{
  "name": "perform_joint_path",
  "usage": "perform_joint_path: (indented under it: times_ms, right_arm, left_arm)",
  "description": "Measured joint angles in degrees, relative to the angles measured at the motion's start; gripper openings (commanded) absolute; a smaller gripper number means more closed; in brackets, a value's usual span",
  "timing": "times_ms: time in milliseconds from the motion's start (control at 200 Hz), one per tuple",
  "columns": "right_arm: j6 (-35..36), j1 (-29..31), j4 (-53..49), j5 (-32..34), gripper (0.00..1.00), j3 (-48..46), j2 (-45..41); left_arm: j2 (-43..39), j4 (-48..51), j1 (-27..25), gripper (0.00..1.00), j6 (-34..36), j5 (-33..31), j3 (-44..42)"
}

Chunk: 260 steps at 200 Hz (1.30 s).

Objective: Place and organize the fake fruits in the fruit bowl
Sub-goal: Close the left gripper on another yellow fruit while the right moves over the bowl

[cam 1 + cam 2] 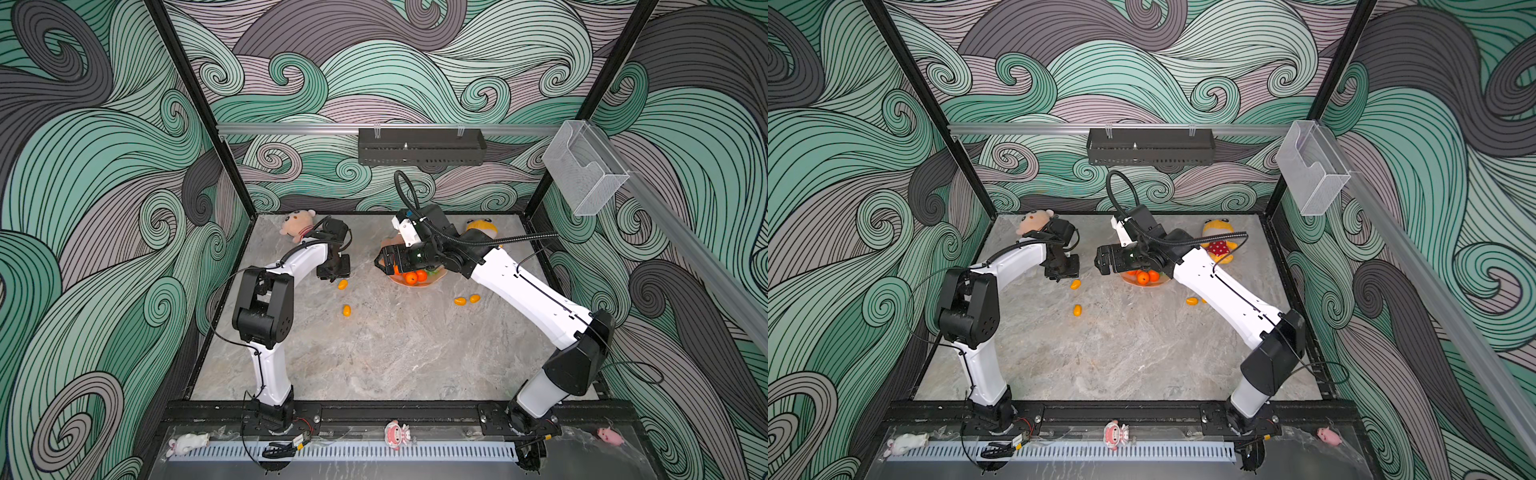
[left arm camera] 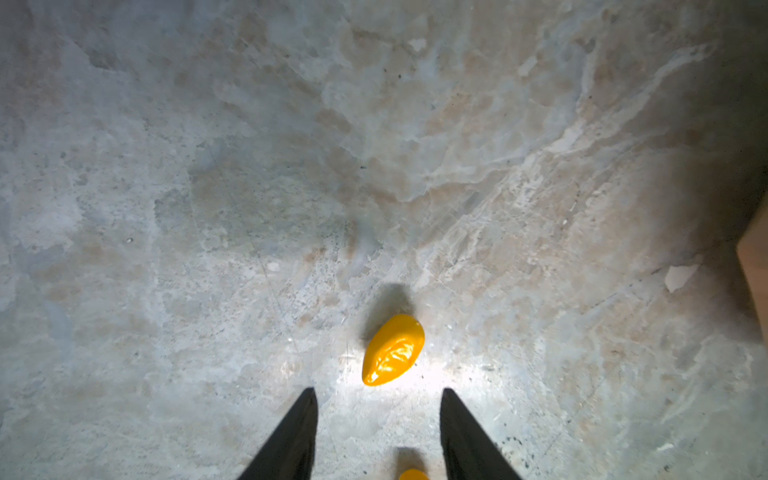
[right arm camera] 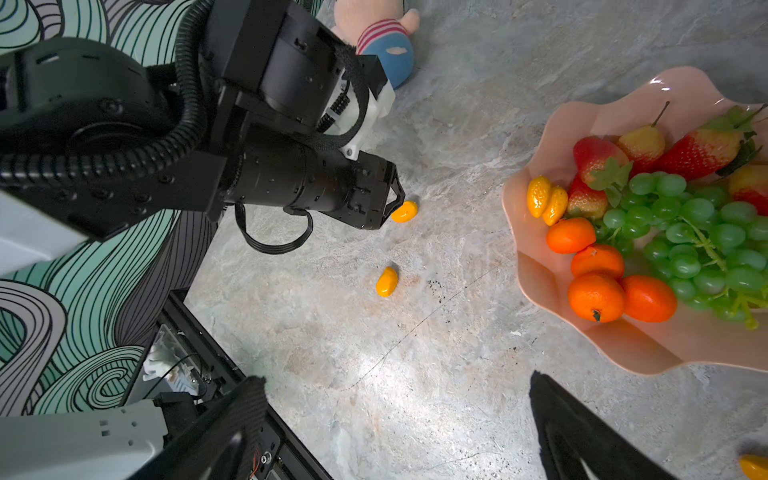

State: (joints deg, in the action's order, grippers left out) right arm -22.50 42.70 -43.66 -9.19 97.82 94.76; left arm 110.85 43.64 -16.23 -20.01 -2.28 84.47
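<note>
The salmon fruit bowl [image 1: 398, 283] [image 1: 1128, 281] [image 3: 665, 345] holds tangerines [image 3: 596, 297], a green grape bunch [image 3: 698, 232], strawberries [image 3: 598, 156] and two kumquats [image 3: 544, 201]. My right gripper [image 1: 380, 262] [image 3: 397, 378] hovers open and empty over the bowl's left edge. Pointing down at the table, my left gripper [image 1: 332, 277] [image 2: 378, 395] has its jaws apart. One kumquat [image 1: 342, 284] [image 2: 411, 474] lies well in front of its fingers untouched, and another [image 1: 346, 310] [image 2: 392, 351] lies just beyond the tips. Two more kumquats [image 1: 460, 301] [image 1: 474, 298] lie right of the bowl.
A pink plush doll [image 1: 297, 224] lies at the back behind the left arm. A yellow red-dotted plush [image 1: 1219, 241] sits behind the right arm. A black shelf [image 1: 422, 147] hangs on the back wall. Small toys [image 1: 397, 434] sit on the front rail.
</note>
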Motion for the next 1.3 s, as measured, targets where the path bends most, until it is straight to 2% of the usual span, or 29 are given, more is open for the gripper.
perform_joint_path:
  times_ms: [370, 1301]
  right_arm:
    - [1.31, -0.07, -1.16, 1.42, 0.99, -1.88, -1.20]
    - [0.48, -1.57, -1.62, 0.28, 0.99, -3.87, -4.96]
  left_arm:
    - [4.92, 1.27, 0.09, 0.51, 3.19, 1.84, 2.10]
    - [9.70, 3.17, 0.09, 0.33, 4.33, 2.89, 3.93]
